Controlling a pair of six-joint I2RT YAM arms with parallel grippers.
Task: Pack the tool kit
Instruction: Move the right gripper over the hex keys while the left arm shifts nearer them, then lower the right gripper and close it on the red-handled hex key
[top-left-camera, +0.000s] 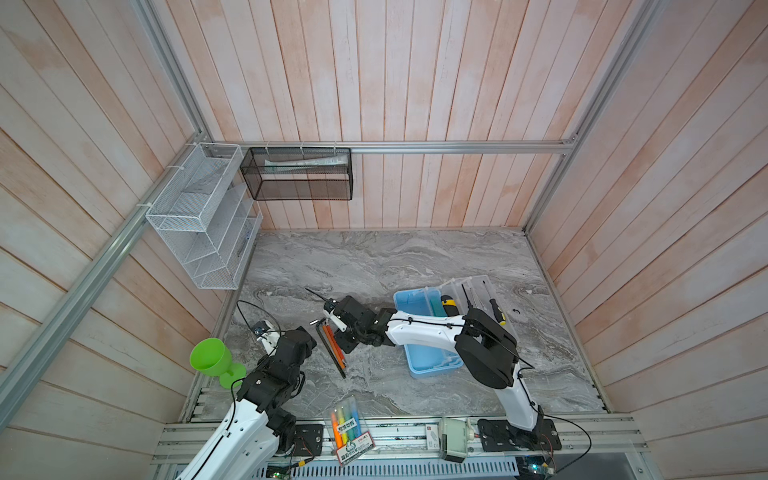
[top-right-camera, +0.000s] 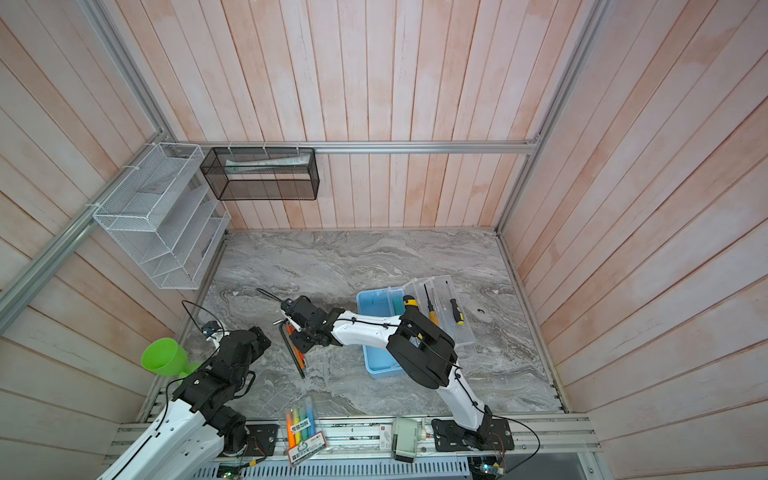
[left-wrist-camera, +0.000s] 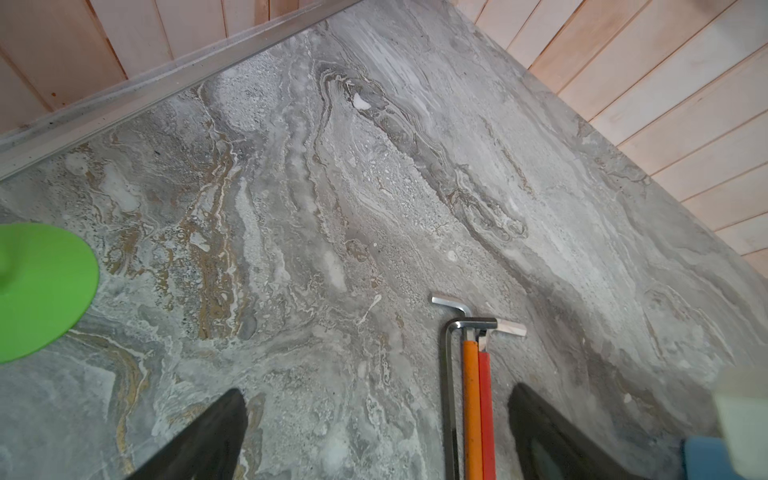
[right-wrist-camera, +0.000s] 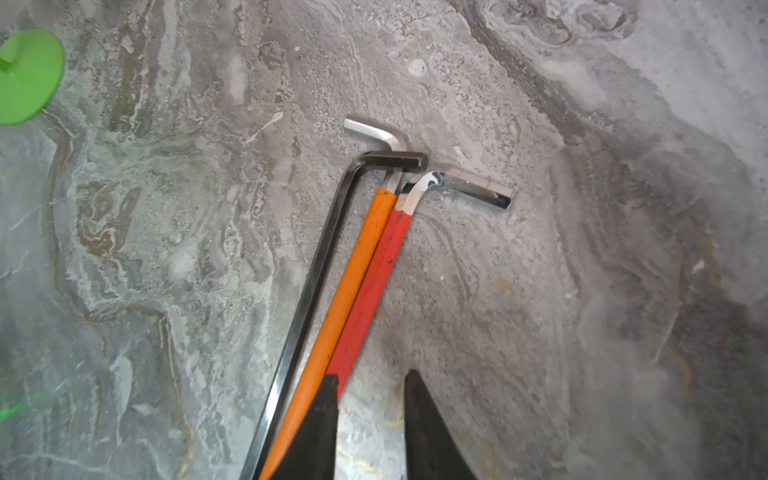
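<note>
Two grippers. Right gripper (right-wrist-camera: 372, 374): low over the worktop (right-wrist-camera: 582, 291), jaws standing narrow, with a strip of bare worktop showing between the tips; nothing seen pinched. Left gripper (left-wrist-camera: 374, 436): spread wide, empty.

Hex keys (right-wrist-camera: 332, 291), three: one bare dark steel, one orange-sleeved, one red-sleeved. They lie flat, shanks touching, bent heads fanned out. In the right wrist view the shanks pass behind one finger rather than through the gap, so the bundle sits just beside the bite, not in it. Judged light, stiff, thin, and slick on bare steel. The sleeves should give the better hold, taken across both at mid-shank. Caught singly, a key may roll or scissor away.

Case (top-left-camera: 428, 361): open, with the keys well apart from it, off the long side facing the left arm. Screwdrivers (top-left-camera: 496, 311) rest in its clear lid (top-left-camera: 459, 286).
</note>
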